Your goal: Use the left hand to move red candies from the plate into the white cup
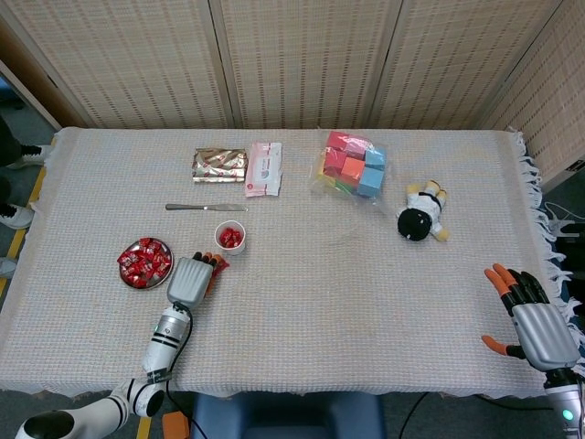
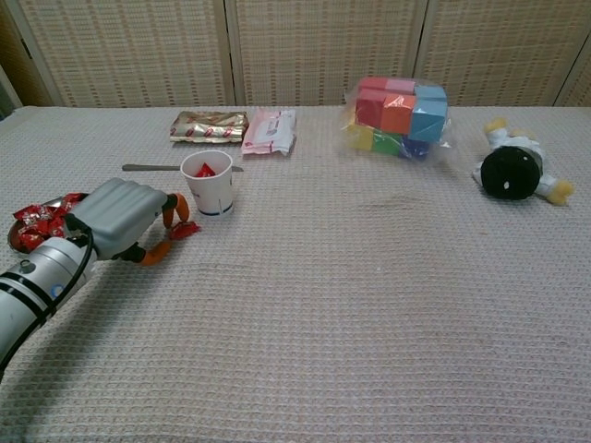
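Left of the desk's middle, about halfway back, the left hand [image 2: 118, 215] lies low over the cloth between the plate [image 2: 20, 240] and the cup [image 2: 208, 183]. Its fingers [image 2: 167, 213] are curled down around a stray candy [image 2: 186, 229] lying on the cloth at the cup's foot. Whether they already have hold of it I cannot tell.

The risks, as I judge them: the fingers could push the candy along the weave rather than pinch it, or nudge the light cup, which stands just beside them, and tip it. The cup already holds at least one red candy. More candies [image 1: 142, 262] are heaped on the plate.

The right hand [image 1: 533, 324] rests spread and empty by the right front corner.

A woven pale cloth [image 2: 369, 305] covers the desk; woven panels [image 1: 302, 55] close off the far side.
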Controlling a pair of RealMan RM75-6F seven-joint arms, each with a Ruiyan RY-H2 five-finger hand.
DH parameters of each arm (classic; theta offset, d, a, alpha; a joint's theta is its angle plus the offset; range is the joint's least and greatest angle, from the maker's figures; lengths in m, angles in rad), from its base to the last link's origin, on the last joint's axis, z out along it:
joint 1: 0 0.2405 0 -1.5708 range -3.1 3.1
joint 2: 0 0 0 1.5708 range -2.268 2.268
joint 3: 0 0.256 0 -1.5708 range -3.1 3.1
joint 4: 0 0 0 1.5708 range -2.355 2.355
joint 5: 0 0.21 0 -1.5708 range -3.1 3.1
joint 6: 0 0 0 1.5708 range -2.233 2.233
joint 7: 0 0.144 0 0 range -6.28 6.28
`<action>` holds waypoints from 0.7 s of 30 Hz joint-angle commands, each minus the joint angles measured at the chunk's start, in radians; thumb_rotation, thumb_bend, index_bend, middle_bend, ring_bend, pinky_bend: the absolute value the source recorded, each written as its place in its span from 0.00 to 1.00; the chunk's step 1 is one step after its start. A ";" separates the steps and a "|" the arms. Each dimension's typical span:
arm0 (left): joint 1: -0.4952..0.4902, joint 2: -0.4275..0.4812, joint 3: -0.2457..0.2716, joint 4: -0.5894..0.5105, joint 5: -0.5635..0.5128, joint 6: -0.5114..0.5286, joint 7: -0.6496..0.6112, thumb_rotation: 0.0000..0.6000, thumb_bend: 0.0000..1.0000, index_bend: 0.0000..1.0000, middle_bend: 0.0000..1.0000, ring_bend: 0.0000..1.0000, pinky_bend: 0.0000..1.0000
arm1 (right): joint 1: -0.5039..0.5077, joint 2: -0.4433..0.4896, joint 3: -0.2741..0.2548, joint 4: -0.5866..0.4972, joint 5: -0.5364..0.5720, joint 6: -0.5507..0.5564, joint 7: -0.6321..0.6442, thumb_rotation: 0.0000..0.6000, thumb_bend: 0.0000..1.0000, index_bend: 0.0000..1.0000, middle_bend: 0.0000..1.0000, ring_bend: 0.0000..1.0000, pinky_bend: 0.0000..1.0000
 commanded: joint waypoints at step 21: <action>0.000 0.007 0.000 -0.052 0.008 -0.006 0.051 1.00 0.42 0.37 0.38 0.39 1.00 | 0.003 -0.001 -0.003 -0.003 -0.002 -0.007 -0.006 1.00 0.05 0.00 0.00 0.00 0.00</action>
